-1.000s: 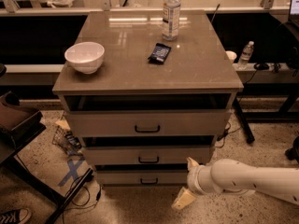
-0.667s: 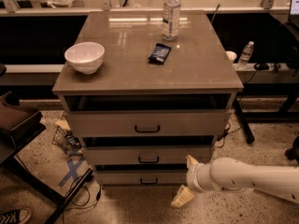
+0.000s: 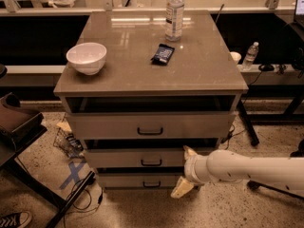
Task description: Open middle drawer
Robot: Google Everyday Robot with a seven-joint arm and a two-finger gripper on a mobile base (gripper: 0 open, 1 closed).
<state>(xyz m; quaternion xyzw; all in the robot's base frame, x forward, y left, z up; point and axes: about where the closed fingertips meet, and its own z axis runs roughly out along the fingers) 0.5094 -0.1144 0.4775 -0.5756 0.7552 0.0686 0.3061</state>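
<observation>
**A:** What's changed?

**B:** The gripper (image 3: 186, 169) has come up and a touch leftward since a second ago. It's at the right end of the lower drawer fronts, fingers spread wide, holding nothing.

**A:** And across the cabinet (image 3: 142, 75)?

**B:** On top there's a white bowl (image 3: 86, 58) at the left, then a dark packet (image 3: 163, 53) and a bottle (image 3: 175, 13) further right. Below, the middle drawer (image 3: 118, 158) is second of three, not yet pulled out. Its handle (image 3: 151, 162) sits dead centre, left of the gripper.

**A:** How will it handle?

**B:** Rigid, I'd guess, fairly light, sliding straight on runners. That small dark bar is the only hold. Pinch it squarely and pull straight out, or the fingers may slip.
</observation>
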